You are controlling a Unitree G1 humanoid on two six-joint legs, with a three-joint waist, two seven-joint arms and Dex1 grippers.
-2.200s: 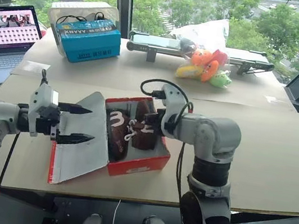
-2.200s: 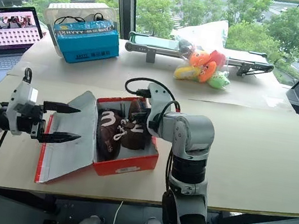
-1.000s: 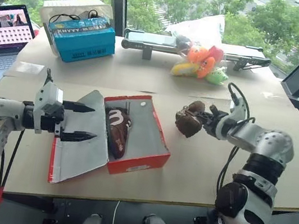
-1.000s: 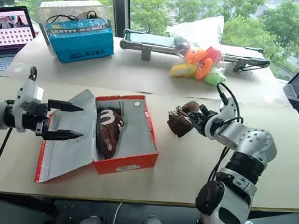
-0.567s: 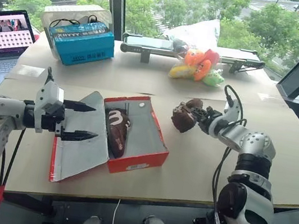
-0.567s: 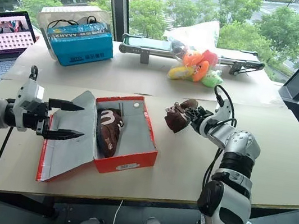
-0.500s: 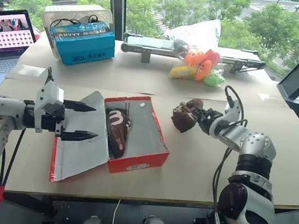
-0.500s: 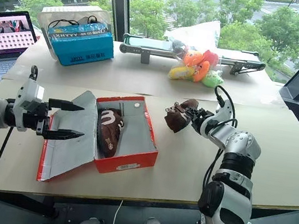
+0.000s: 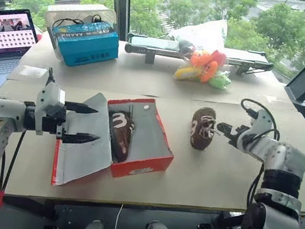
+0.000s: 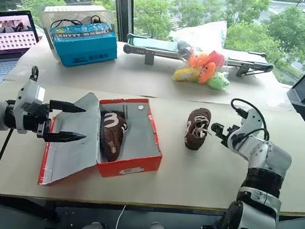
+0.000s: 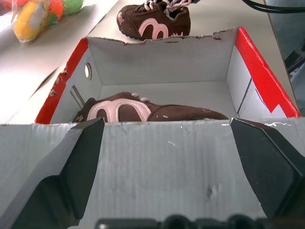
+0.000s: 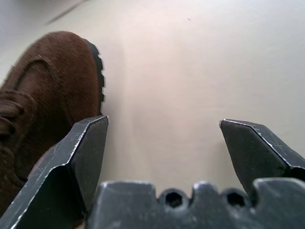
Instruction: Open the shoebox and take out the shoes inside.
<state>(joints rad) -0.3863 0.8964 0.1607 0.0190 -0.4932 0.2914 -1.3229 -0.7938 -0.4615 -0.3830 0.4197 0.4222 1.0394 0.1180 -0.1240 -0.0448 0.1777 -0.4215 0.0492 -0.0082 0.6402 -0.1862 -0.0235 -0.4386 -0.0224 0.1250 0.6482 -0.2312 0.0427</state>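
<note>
Shoe one (image 9: pixel 202 127) just dropped on surface (image 9: pixel 147 76), my right end effector (image 9: pixel 223 128) now open at its 3 o'clock. Second shoe (image 9: pixel 119 135) stays in shoebox (image 9: pixel 139 169); left end effector (image 9: pixel 80 123) open, still over lid.

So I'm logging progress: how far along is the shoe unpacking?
Done: the shoebox lies open, and one shoe sits on the table, beside the open right claw. In hand: nothing; the left claw is open over the lid. Left: the second shoe inside the box.

Looks like an office or lab. A laptop (image 9: pixel 5 39) sits upper left on a cardboard-covered table (image 9: pixel 280 187). Big windows (image 9: pixel 176 2) overlook trees.
</note>
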